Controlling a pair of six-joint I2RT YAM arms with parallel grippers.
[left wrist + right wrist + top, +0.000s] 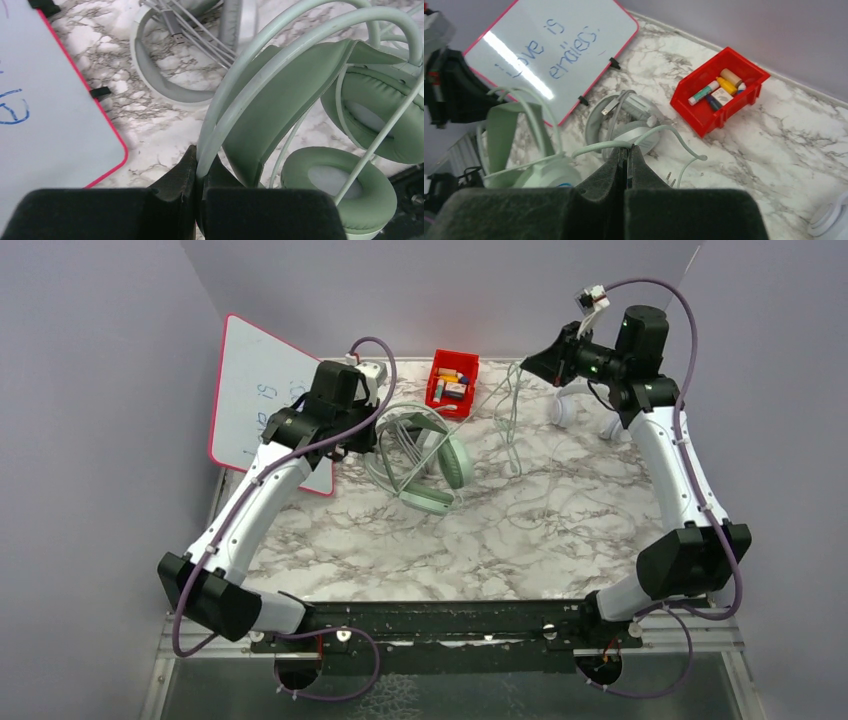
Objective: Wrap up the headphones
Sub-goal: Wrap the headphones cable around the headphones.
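Observation:
The mint-green headphones hang in the air left of the table's middle, ear cups toward the near side. My left gripper is shut on their thin headband bars. Their pale green cable rises to my right gripper, which is raised at the back and shut on it; the free end loops down past the tips. The grey-white headphones lie just behind the mint ones with their cable bundled. A small white headset sits at the back right.
A red bin of markers stands at the back centre. A red-framed whiteboard leans at the left, close to my left arm. Grey walls enclose the marble table on three sides.

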